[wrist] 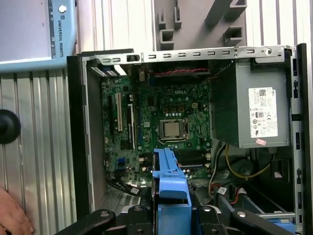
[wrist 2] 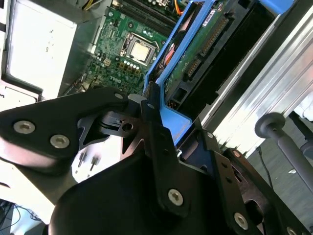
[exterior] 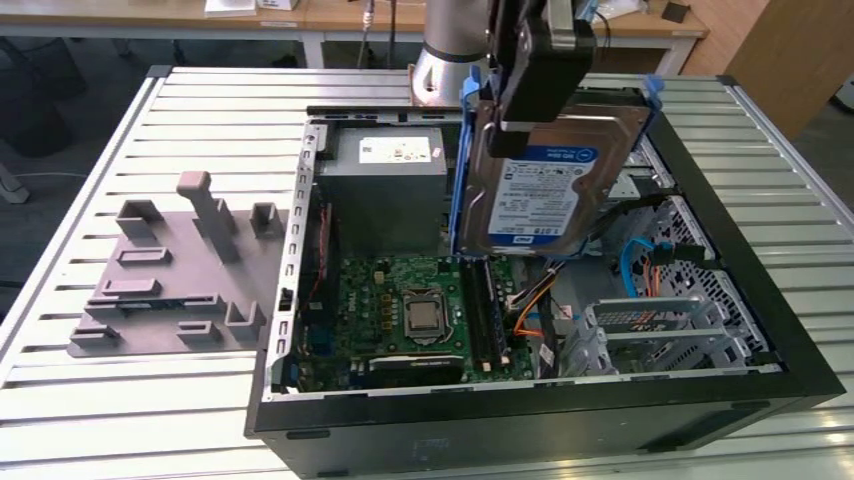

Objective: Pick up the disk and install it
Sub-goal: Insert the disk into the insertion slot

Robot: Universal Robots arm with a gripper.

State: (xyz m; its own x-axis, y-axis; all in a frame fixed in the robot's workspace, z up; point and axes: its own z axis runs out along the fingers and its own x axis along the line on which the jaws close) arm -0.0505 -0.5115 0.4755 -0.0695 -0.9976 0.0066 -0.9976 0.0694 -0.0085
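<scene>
1. The disk (exterior: 554,185) is up in the air over the open computer case (exterior: 534,415). It stands nearly on edge, with its labelled face toward the exterior camera and blue rails down both sides.
2. My gripper (exterior: 505,130) has it from above. In the second wrist view the black fingers (wrist 2: 156,137) are closed tight on the blue rail (wrist 2: 168,115), with the disk's green circuit-board side past them.
3. In the first wrist view that same rail (wrist: 170,171) pokes out between the finger mounts, and the case interior lies spread beyond it.
4. Below the disk's lower edge I see the motherboard (exterior: 394,300), its processor (exterior: 424,315) near the middle.
5. To the exterior view's left of the disk, at the far end of the case, sits the grey power supply (exterior: 387,190) with its white sticker.
6. To the exterior view's right and nearer, the silver drive cage (exterior: 661,330) sits inside the case, with orange and blue cables (exterior: 634,265) trailing beside it.
7. Outside the case, on the exterior view's left, a grey fixture plate (exterior: 174,275) lies on the slatted table (exterior: 80,410).
8. In the first wrist view what looks like a person's hand (wrist: 12,218) rests on the slats beside the case.
</scene>
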